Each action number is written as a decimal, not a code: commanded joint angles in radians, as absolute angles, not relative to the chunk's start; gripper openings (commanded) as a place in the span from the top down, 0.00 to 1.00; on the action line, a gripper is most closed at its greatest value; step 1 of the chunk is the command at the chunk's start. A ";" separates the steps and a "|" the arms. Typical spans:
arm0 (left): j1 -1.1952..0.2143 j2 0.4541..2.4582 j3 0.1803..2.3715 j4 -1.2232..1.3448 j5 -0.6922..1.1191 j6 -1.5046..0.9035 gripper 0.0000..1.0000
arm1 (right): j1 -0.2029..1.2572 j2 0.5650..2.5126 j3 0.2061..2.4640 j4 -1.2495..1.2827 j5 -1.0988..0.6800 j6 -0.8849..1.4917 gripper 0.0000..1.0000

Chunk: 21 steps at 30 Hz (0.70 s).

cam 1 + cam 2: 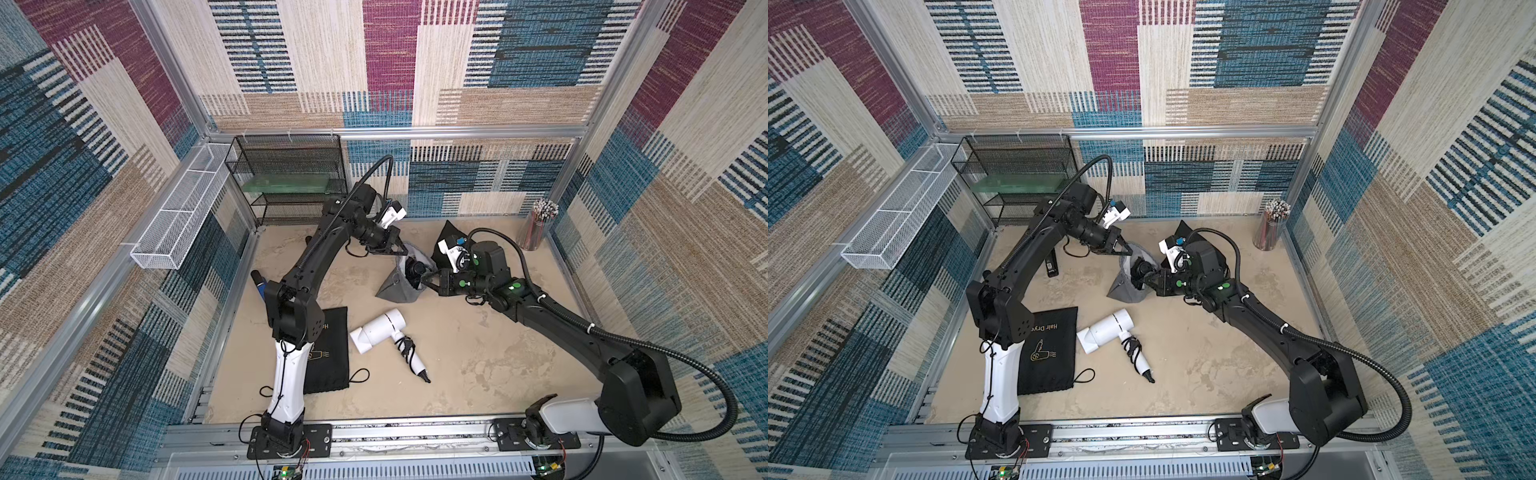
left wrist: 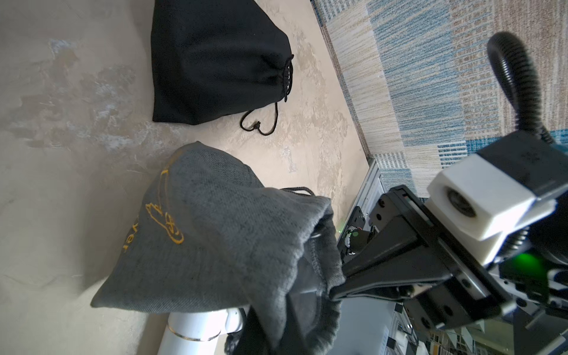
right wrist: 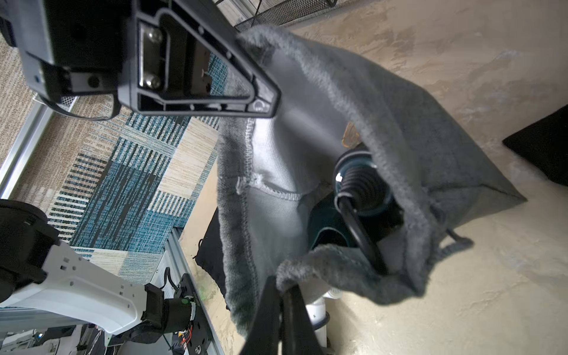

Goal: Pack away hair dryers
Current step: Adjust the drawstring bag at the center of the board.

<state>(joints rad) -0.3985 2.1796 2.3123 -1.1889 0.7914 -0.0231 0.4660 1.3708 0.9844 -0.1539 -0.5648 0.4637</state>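
- The white hair dryer is lying loose near-centre, just right of the flat black pouch. It is likely light and rigid, with a slick barrel, so its cord-wrapped handle is looking like the surer hold.
- Farther back, the left gripper and right gripper are clenching opposite rims of the soft grey pouch, with the teal hair dryer sitting inside.
- The mottled beige table is looking flat and matte, with patterned walls closing in behind.

- Front right, the table lies bare between the white hair dryer and the right arm.
- Front left is taken by the flat black pouch and the left arm.
- The grey pouch blocks the middle, with a dark teal hair dryer in its mouth.
- A pencil cup stands back right, a mesh rack back left.
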 commanded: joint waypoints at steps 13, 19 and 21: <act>-0.373 2.062 2.203 -1.294 0.768 0.294 0.53 | 0.491 1.348 0.922 -0.064 -0.512 0.479 1.00; -0.360 2.116 2.209 -1.289 0.761 0.365 0.52 | 0.505 1.338 0.899 -0.050 -0.511 0.480 1.00; -0.360 2.146 2.250 -1.281 0.763 0.382 0.51 | 0.510 1.338 0.898 -0.051 -0.508 0.481 1.00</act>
<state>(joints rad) -0.3588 2.1220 2.2131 -1.2888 0.7620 0.3054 0.5049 1.3437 0.9020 -0.0948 -0.5213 0.4816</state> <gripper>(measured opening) 0.491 0.078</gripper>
